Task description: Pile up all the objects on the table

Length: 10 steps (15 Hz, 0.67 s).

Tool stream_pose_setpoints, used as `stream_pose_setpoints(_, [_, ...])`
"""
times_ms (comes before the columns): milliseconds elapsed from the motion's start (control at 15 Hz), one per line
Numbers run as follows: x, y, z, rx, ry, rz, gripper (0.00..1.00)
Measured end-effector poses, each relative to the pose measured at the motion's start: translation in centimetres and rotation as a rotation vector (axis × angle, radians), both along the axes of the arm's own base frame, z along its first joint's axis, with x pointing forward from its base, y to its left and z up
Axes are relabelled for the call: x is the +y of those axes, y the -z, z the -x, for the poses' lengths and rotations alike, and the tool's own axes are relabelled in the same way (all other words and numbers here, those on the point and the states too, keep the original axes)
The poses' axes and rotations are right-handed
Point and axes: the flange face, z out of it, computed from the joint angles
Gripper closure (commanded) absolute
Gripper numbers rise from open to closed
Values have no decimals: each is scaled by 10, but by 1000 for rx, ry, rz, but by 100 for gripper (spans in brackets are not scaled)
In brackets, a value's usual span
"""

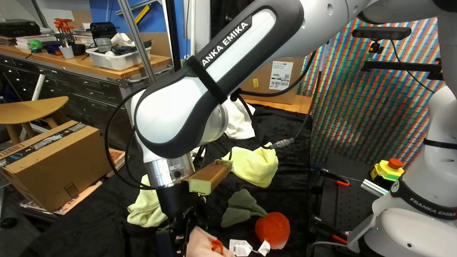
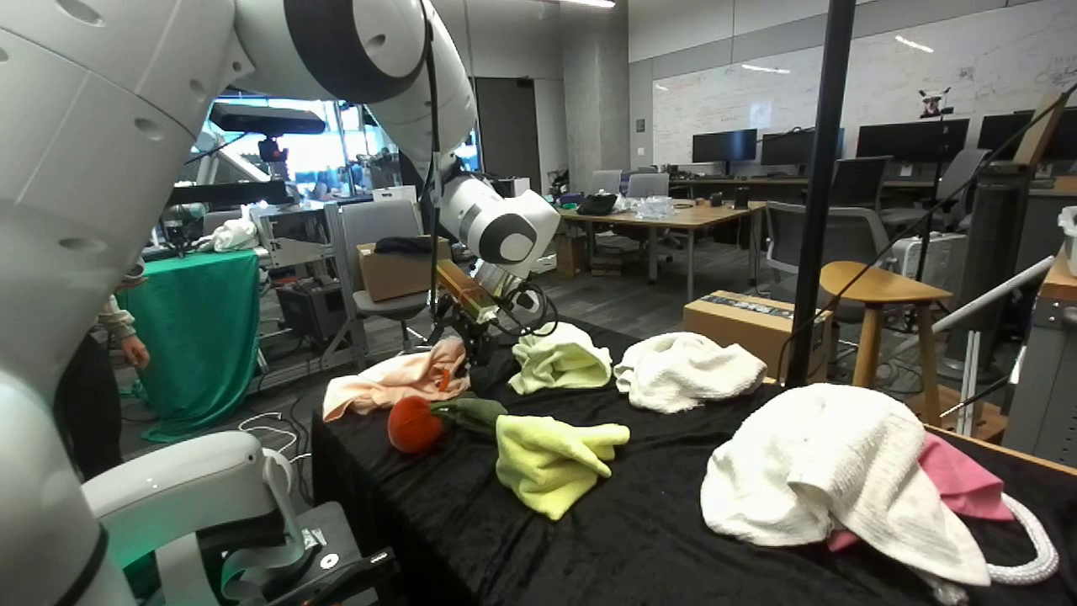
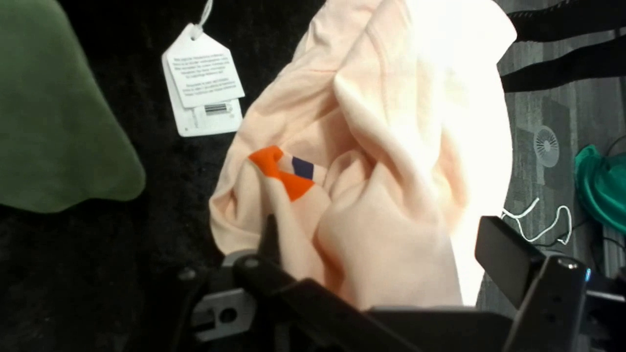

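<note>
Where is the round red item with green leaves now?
In an exterior view, the red item lies left of centre on the table, in front of the peach cloth and left of the nearer yellow-green cloth.

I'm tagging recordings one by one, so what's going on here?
A robot arm holds its gripper open at a peach cloth on the black table; the cloth shows between the spread fingers, not gripped. A red toy with green leaves lies nearby. A yellow cloth, a pale green cloth and a white cloth lie loose, and another white cloth partly covers a pink cloth. There's no single pile of everything yet.
</note>
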Motion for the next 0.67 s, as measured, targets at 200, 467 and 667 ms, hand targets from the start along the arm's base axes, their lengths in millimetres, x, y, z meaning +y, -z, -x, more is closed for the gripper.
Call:
stream_pose_setpoints(200, [1, 4, 2, 11, 2, 6, 26])
stream_pose_setpoints(467, [0, 4, 4, 28, -5, 10, 58])
stream_pose_setpoints(667, [-1, 4, 2, 27, -2, 10, 81])
